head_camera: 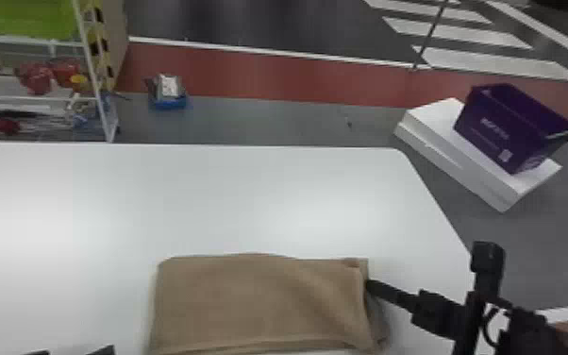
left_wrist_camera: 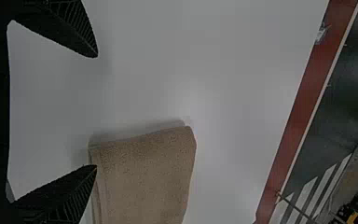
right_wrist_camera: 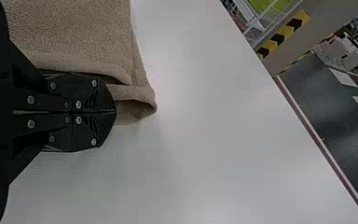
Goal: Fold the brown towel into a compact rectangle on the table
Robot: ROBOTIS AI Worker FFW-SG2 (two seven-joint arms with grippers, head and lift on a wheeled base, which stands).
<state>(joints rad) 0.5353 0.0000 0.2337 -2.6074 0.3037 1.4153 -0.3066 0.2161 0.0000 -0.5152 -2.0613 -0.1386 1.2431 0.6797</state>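
Observation:
The brown towel (head_camera: 259, 302) lies folded in a wide rectangle near the table's front edge, its right end layered and slightly uneven. At that right end is my right gripper (head_camera: 371, 286), its tip against the cloth. The right wrist view has the right gripper (right_wrist_camera: 114, 112) shut, fingers pressed together beside the layered edge of the towel (right_wrist_camera: 74, 35), with no cloth visible between them. My left gripper (head_camera: 71, 351) is low at the bottom edge, left of the towel. In the left wrist view the left gripper (left_wrist_camera: 96, 111) is open, one fingertip by a corner of the towel (left_wrist_camera: 144, 177).
The white table (head_camera: 203, 198) extends beyond and left of the towel. Past its right edge, a purple bin (head_camera: 505, 132) rests on a white box (head_camera: 462, 160) on the floor. A white rack (head_camera: 104, 113) with a green bin (head_camera: 28, 19) stands behind at left.

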